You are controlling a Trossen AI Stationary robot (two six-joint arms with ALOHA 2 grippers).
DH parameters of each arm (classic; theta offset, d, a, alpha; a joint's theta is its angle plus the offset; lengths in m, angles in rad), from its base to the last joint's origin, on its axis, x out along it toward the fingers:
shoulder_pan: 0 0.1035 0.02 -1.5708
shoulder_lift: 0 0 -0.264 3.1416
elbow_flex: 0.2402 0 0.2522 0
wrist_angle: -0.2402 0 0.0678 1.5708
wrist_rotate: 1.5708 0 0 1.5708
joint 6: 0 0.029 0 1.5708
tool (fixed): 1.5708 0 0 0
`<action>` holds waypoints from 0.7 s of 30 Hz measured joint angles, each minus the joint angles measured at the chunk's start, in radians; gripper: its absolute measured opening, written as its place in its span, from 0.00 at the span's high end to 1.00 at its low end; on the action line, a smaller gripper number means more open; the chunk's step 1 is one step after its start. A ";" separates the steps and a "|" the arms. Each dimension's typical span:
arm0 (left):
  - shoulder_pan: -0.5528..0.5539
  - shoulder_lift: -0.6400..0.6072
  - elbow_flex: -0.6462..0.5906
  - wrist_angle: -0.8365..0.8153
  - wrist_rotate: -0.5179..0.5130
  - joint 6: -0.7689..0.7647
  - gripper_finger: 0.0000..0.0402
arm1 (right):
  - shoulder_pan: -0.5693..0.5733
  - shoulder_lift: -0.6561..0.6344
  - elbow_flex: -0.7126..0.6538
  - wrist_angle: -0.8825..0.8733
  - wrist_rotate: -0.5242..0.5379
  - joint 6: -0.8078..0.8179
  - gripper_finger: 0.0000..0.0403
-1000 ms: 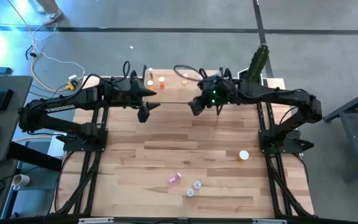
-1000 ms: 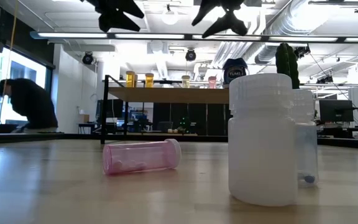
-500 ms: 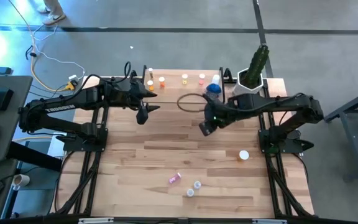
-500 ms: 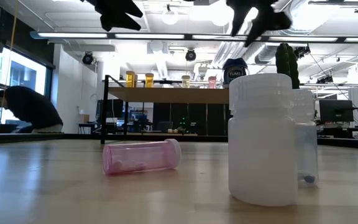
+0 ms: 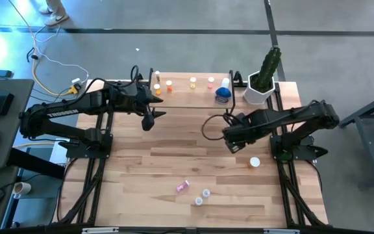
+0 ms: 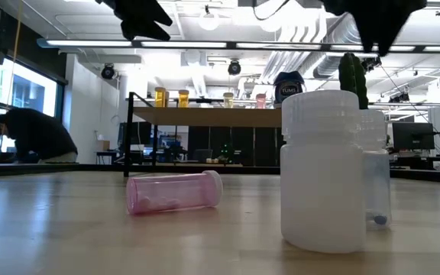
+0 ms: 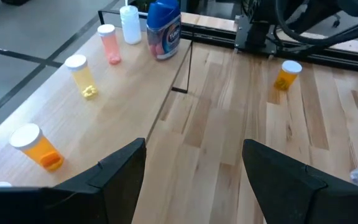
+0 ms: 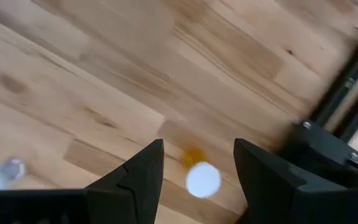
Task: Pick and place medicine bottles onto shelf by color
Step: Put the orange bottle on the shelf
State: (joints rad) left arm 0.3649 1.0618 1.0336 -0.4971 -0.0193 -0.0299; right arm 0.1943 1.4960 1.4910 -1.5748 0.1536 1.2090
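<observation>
Orange bottle [image 8: 199, 175] with a white cap stands upright on the desk [image 5: 174, 156], just ahead of the right gripper [image 8: 197, 163], framed between its wide-spread, empty fingers; left gripper [image 7: 194, 163], likewise open, waits far off.

Slatted wooden table [image 5: 174, 149] filled centre of the high view. Shelf [image 5: 187, 91] stood along its upper edge, carrying orange bottles [image 5: 169, 84], a yellowish bottle [image 5: 193, 82], a pink bottle [image 5: 210, 82], a white bottle [image 5: 226, 82] and a blue jar [image 5: 222, 95]. White cactus pot [image 5: 258, 91] sat upper right. On bare tabletop: orange bottle [image 5: 254, 162] at right, pink bottle [image 5: 182, 186] lying down and two clear bottles [image 5: 202, 197] lower centre.
</observation>
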 joint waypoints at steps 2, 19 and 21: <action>0.000 0.000 0.000 0.000 0.000 0.000 0.37 | 0.008 -0.023 -0.018 0.015 -0.002 -0.002 0.54; 0.000 0.000 0.000 0.032 -0.022 -0.003 0.37 | 0.016 -0.350 -0.403 0.139 -0.061 0.068 0.54; 0.000 0.000 0.000 0.032 -0.022 -0.016 0.37 | 0.016 -0.364 -0.422 0.140 -0.064 0.045 0.54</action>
State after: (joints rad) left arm 0.3653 1.0618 1.0336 -0.4652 -0.0414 -0.0456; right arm 0.2104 1.1321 1.0689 -1.4349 0.0897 1.2540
